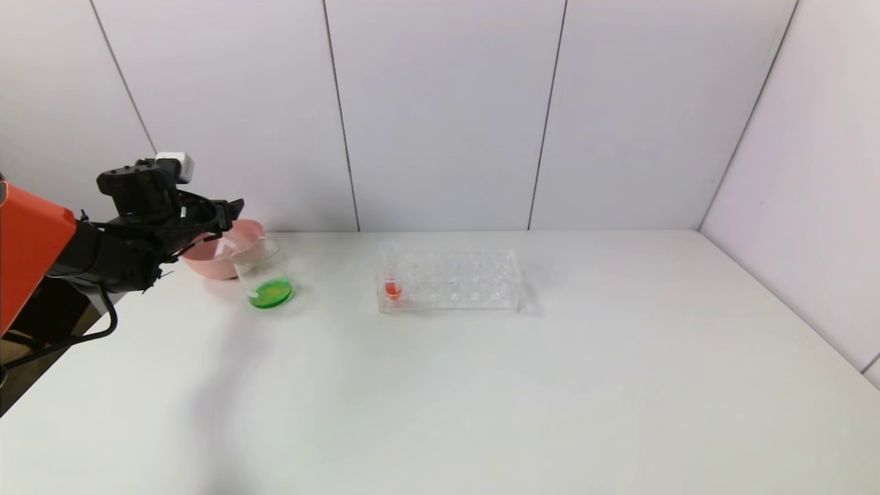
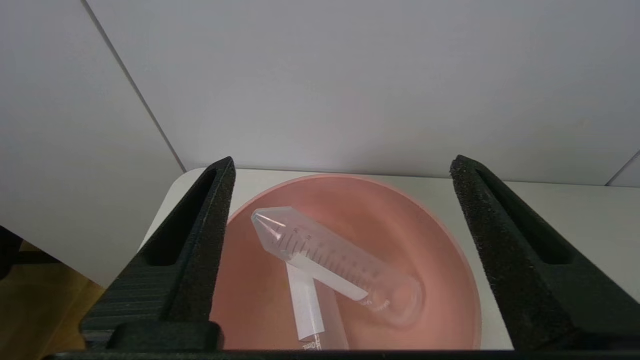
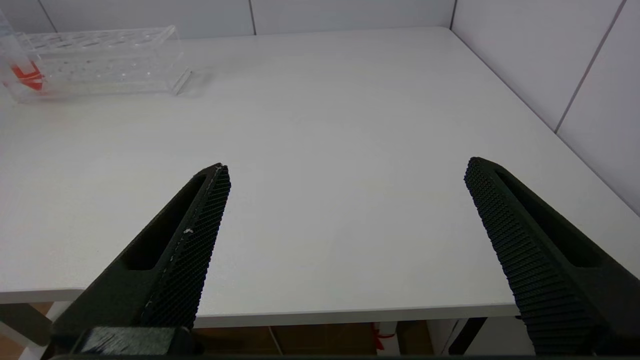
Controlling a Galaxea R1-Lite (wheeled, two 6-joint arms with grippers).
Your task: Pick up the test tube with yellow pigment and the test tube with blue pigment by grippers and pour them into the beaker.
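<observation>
Beaker (image 1: 267,280), the clear glass cylinder with a pool of green liquid at its bottom, stands on the white worktop (image 1: 481,385) just beside my left gripper (image 2: 340,260), whose jaws are spread wide and hold nothing. Between and beyond those jaws lies the shallow pink bowl (image 2: 440,260), with two emptied clear graduated plastic tubes (image 2: 325,255) crossed inside it. I judge these are the yellow and blue tubes, already poured. My risk now: pulling the left arm away, it could clip the beaker and spill the green mix. My right gripper (image 3: 345,240), jaws also wide and empty, hovers over the worktop's near edge, the clear many-holed rack (image 3: 100,60) with its red-tinted tube (image 3: 27,75) well beyond them.
</observation>
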